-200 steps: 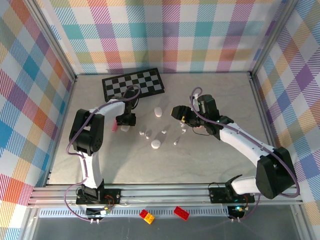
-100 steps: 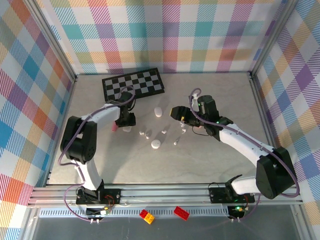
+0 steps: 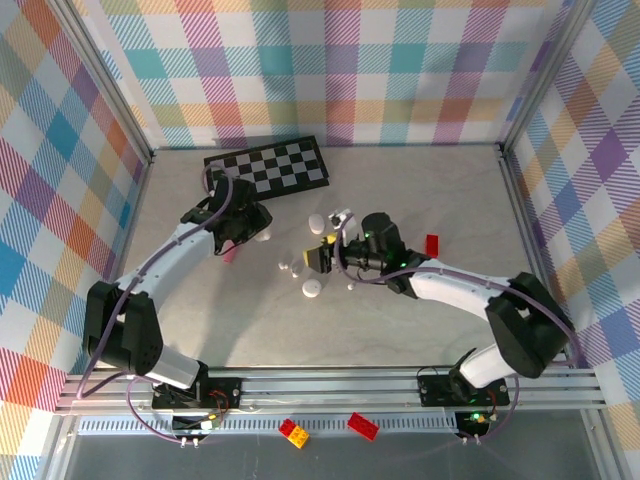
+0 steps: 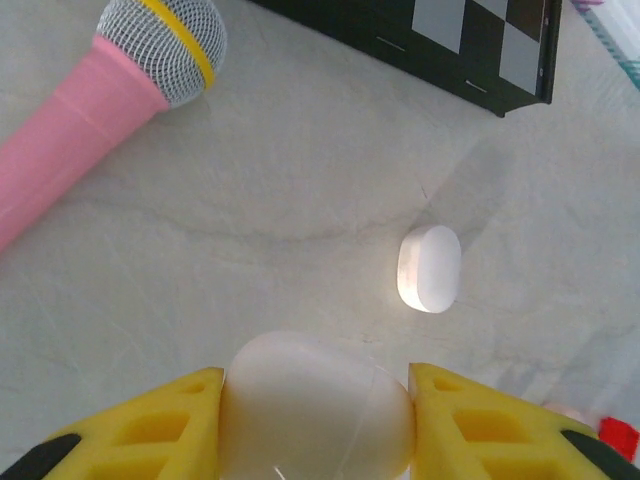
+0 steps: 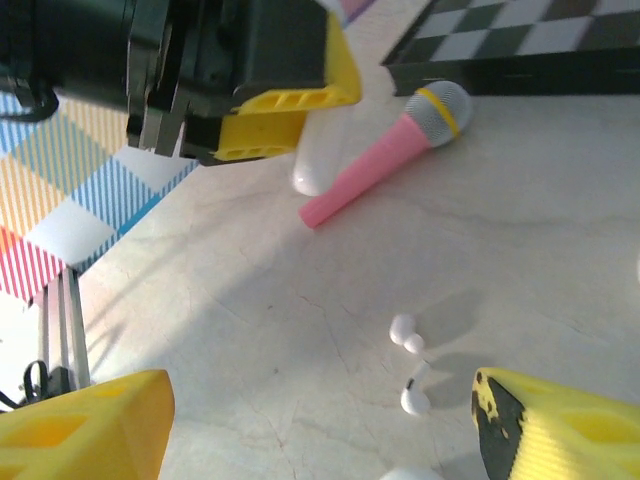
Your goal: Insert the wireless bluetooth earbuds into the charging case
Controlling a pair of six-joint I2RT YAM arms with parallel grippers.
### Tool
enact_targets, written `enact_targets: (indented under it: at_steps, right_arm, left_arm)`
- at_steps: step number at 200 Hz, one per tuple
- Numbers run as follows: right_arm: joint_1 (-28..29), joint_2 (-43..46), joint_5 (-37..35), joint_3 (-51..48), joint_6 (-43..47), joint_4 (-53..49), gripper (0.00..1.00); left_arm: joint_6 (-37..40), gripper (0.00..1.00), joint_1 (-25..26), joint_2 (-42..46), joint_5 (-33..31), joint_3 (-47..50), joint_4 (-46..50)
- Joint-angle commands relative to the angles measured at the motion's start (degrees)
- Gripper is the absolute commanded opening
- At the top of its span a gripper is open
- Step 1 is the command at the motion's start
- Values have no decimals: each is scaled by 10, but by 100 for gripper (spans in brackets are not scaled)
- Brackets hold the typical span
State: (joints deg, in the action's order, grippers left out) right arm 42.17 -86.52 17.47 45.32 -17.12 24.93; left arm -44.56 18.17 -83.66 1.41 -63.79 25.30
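The right tool has swung left, gaping empty over the earbuds; left tool clamps the case to receive them

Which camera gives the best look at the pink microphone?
The right wrist view: the pink microphone lies in full, mesh head to handle end. The left wrist view is closer but cuts off its handle. From the top it is a small pink sliver.

— What colours do you see on the bench?
— You've a pink microphone with a yellow band, white case, white earbuds.
— At twelve o'clock?
— Your black-and-white checkerboard; pastel plaid walls.
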Motion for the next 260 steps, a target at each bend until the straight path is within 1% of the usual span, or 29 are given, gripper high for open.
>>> enact_targets:
  at_steps: [1, 18, 24, 67, 97, 127, 172, 189, 205, 232, 243, 260]
  right_arm:
    - [17, -37, -4, 18, 57, 105, 78]
    - [27, -71, -8, 45, 59, 108, 79]
    - [30, -82, -7, 53, 58, 130, 79]
    - [50, -158, 0, 116, 34, 167, 78]
    - [57, -199, 0, 160, 11, 173, 74]
    - [58, -238, 6, 200, -8, 175, 66]
    - [59, -274, 25, 234, -24, 180, 52]
    - [59, -274, 27, 234, -26, 181, 41]
    - [59, -270, 26, 231, -24, 176, 29]
    - [58, -260, 25, 225, -15, 168, 15]
    - [58, -253, 24, 222, -6, 160, 12]
    - [57, -236, 23, 218, 18, 132, 7]
  left_arm:
    - [-66, 37, -2, 36, 23, 16, -9]
    - [-75, 37, -2, 49, 26, 19, -8]
    - [-76, 37, -2, 53, 28, 19, -7]
    - [-78, 37, -2, 64, 37, 22, -4]
    - [-80, 37, -2, 68, 39, 28, -10]
    - [-81, 37, -2, 70, 42, 28, -10]
    - [-80, 37, -2, 75, 45, 26, -9]
    - [-81, 37, -2, 77, 43, 27, -8]
    - [-81, 37, -2, 78, 41, 27, -6]
    - [-82, 37, -2, 80, 40, 29, -8]
    - [-82, 38, -2, 81, 38, 28, -8]
    - [-78, 43, -2, 91, 35, 33, -21]
